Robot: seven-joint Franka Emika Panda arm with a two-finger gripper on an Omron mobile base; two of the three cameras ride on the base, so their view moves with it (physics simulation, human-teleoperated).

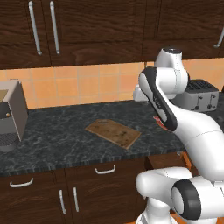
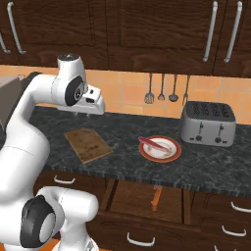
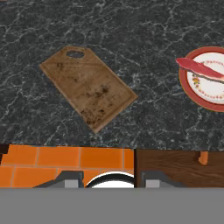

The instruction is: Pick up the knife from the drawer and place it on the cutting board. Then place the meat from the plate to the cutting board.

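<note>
The knife (image 2: pixel 156 197) lies in the open drawer (image 2: pixel 147 200) below the bench (image 2: pixel 211 164), low and to the right of the end effector (image 2: pixel 96 109); its orange-red handle shows, the blade cannot be made out. One cutting board (image 3: pixel 88 86), flat mottled brown wood with a handle slot at one end, lies bare on the bench just under the end effector. One round white plate (image 3: pixel 209 80) with a red rim sits well to the right of it, carrying one reddish-pink slab of meat (image 3: pixel 199 68) across it. Behind the plate stands one grey toaster (image 2: pixel 208 123), with four slim utensils (image 2: pixel 166 90) hanging on the tiled wall. The end effector's fingers stand apart.
</note>
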